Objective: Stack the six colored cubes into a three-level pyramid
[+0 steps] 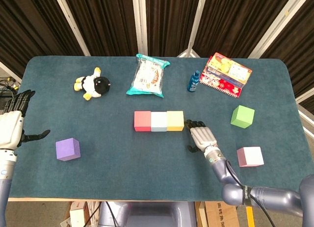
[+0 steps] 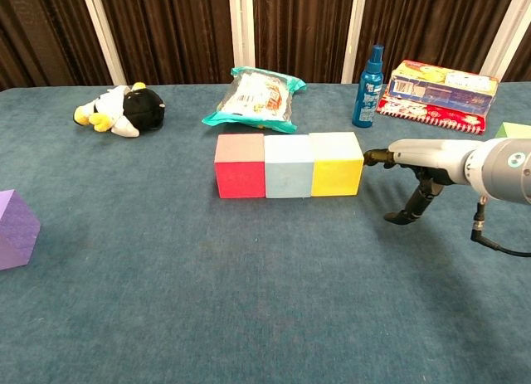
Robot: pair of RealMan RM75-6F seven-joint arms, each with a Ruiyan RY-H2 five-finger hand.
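Right hand (image 1: 200, 137): fingers flat and extended, holding nothing, tips at yellow foam cube (image 1: 175, 120).
Base row: red cube (image 1: 142, 121), pale-blue cube (image 1: 158, 121), yellow touching.
Remaining: green cube (image 1: 242, 116), pink cube (image 1: 250, 156) beside hand; purple cube (image 1: 67, 149) far, unstacked.

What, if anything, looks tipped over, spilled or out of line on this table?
Nothing stands out. The red cube, light blue cube and yellow cube sit in a straight, touching row, with the right hand at the yellow end.
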